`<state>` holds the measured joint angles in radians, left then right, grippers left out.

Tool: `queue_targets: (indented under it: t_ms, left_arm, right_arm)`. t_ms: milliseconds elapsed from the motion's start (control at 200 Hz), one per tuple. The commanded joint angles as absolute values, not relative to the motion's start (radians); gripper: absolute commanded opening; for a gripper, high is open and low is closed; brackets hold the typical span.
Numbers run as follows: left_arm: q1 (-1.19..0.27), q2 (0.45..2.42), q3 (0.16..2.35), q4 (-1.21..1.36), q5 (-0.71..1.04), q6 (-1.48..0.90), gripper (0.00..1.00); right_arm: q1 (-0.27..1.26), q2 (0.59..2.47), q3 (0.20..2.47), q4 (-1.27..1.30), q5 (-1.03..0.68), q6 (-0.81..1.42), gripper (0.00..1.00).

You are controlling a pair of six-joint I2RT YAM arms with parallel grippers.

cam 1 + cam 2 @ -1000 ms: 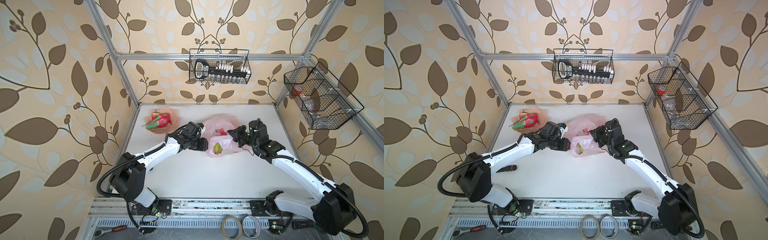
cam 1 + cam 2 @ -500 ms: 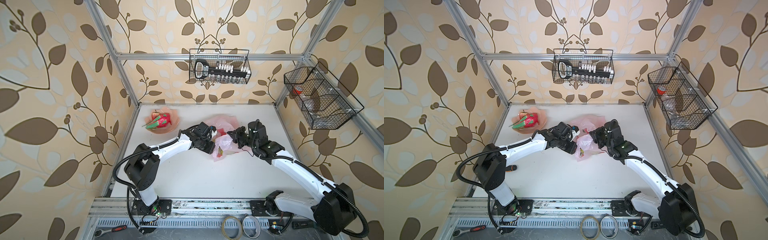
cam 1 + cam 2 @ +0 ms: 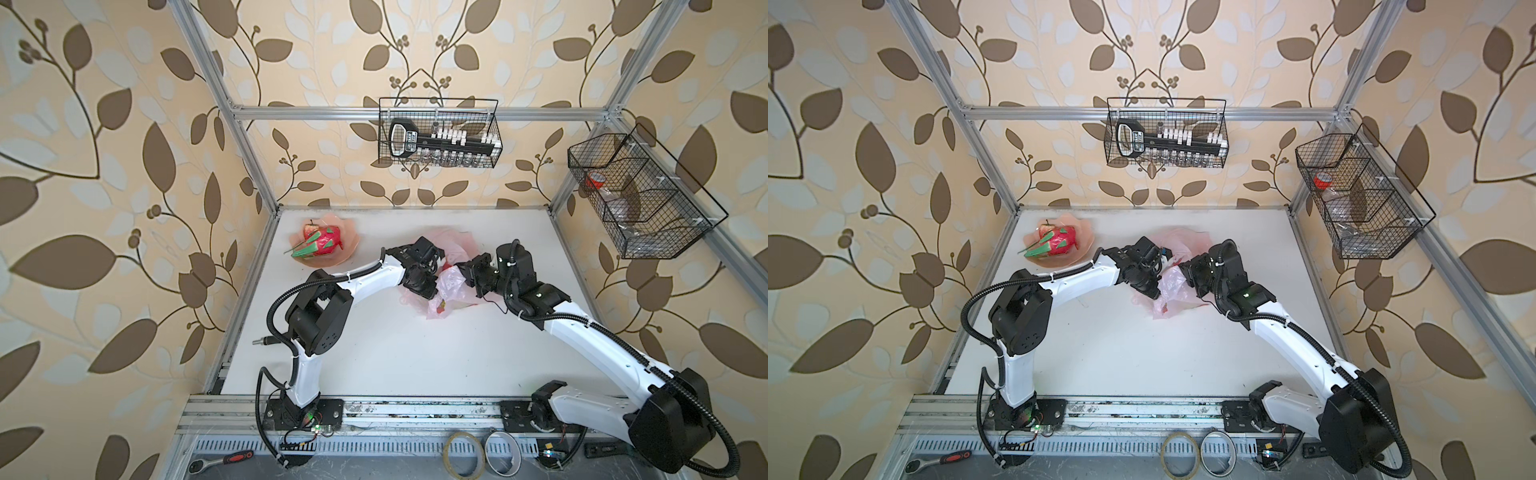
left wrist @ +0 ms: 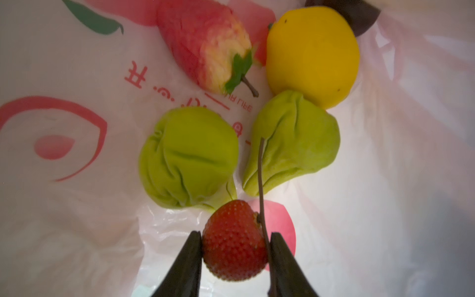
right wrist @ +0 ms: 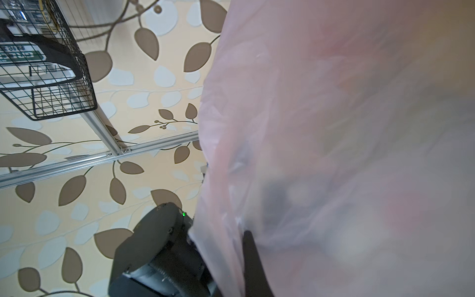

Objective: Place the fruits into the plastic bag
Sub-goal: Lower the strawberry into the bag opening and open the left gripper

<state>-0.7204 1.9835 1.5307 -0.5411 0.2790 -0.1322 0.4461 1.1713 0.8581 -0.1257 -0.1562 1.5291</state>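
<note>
In the left wrist view my left gripper [image 4: 235, 234] is inside the plastic bag [image 4: 77, 205], shut on a red strawberry [image 4: 235, 246] with a thin brown stem. Beyond it on the bag's floor lie two lumpy green fruits [image 4: 189, 156] [image 4: 295, 144], a yellow lemon [image 4: 312, 55], a pink-red fruit [image 4: 205, 48] and a dark purple one [image 4: 359, 15]. In both top views the left gripper [image 3: 428, 291] [image 3: 1152, 291] reaches into the bag [image 3: 451, 282] [image 3: 1173, 284]. My right gripper [image 3: 461, 270] [image 5: 244, 235] is shut on the bag's raised edge [image 5: 334, 128]. A magenta dragon fruit [image 3: 322, 243] lies on the dish.
The peach-pink dish [image 3: 351, 237] stands at the table's back left, with a small red fruit [image 3: 309, 228] behind the dragon fruit. Wire baskets hang on the back wall [image 3: 438, 139] and the right wall [image 3: 640, 199]. Tape rolls [image 3: 461, 457] and a ratchet [image 3: 220, 461] lie below the front rail.
My left arm has swung right and pushed its gripper into the bag's mouth. The bag has bunched up and risen round it. My right gripper has kept its hold in place.
</note>
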Motion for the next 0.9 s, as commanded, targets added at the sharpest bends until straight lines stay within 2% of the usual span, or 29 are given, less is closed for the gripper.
queue_targets:
  t_ms: [0,305,540,715,895]
  left_arm:
    - [-0.724,2.016,1.623,-0.579,0.259,-0.107,0.23]
    - [-0.715,2.136,1.801,-0.595,0.241,-0.170,0.32]
    - [-0.705,2.169,1.821,-0.539,0.288,-0.270,0.36]
    - [-0.703,2.178,1.823,-0.519,0.298,-0.302,0.50]
    - [-0.698,2.142,1.816,-0.514,0.298,-0.320,0.77]
  right_arm:
    - [0.456,1.157,0.841,-0.129,-0.141,1.560,0.00]
    - [0.463,1.167,0.842,-0.115,-0.141,1.570,0.00]
    - [0.468,1.170,0.844,-0.112,-0.140,1.568,0.00]
    - [0.468,1.169,0.843,-0.113,-0.140,1.569,0.00]
    - [0.468,1.167,0.845,-0.113,-0.137,1.569,0.00]
